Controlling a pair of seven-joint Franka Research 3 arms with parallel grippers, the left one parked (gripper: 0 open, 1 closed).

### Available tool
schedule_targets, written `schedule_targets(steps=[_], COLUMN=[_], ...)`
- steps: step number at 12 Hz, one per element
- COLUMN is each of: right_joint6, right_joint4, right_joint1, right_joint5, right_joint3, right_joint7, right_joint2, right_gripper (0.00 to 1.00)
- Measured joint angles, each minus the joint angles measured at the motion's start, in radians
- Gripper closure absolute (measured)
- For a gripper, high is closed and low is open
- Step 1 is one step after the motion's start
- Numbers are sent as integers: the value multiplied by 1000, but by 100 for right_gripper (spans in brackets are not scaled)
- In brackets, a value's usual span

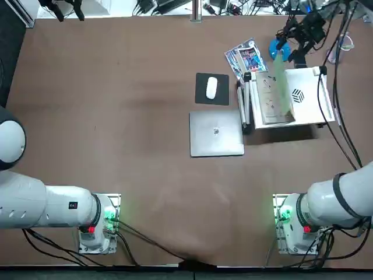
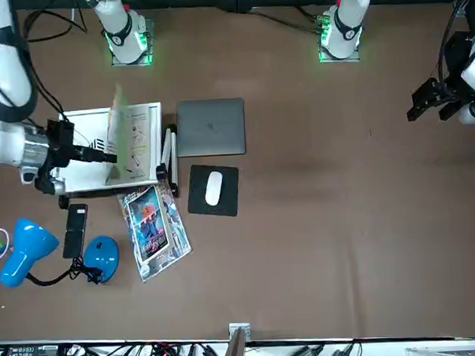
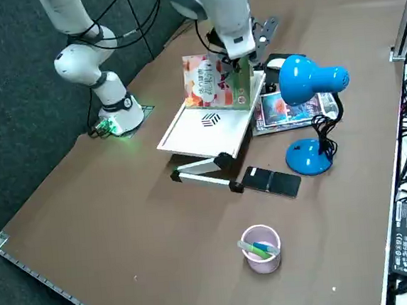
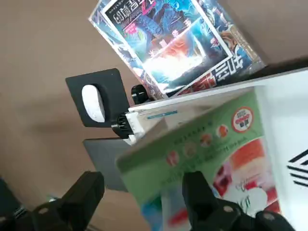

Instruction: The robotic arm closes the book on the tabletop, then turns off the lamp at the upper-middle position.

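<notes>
Above the tabletop [image 1: 116, 146], the half-open book [image 4: 207, 137] stands beside the right pincer [image 4: 143, 179].

Desk lamp [image 1: 280, 50] — partly behind the right gripper [image 1: 300, 42], overhead

Black striped emblem on the white stand [image 1: 315, 108]; round red badge on the book [image 4: 211, 139]'s green cover; unreadable East Asian characters on the glossy leaflet [image 4: 168, 48].

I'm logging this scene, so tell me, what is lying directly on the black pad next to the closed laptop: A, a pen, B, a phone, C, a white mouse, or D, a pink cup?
C: the top view shows the white mouse on the black pad, just beyond the laptop.
</notes>
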Motion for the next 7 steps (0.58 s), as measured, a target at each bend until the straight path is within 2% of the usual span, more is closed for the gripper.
schedule_targets(steps=[5,7], right_joint6=[62,81], right_joint4=[8,7], right_joint1=[77,127], right_joint5=[-44,-97], right_joint3=[1,1], right_joint7=[130,209], right_joint2=[1,11], right_gripper=[0,0])
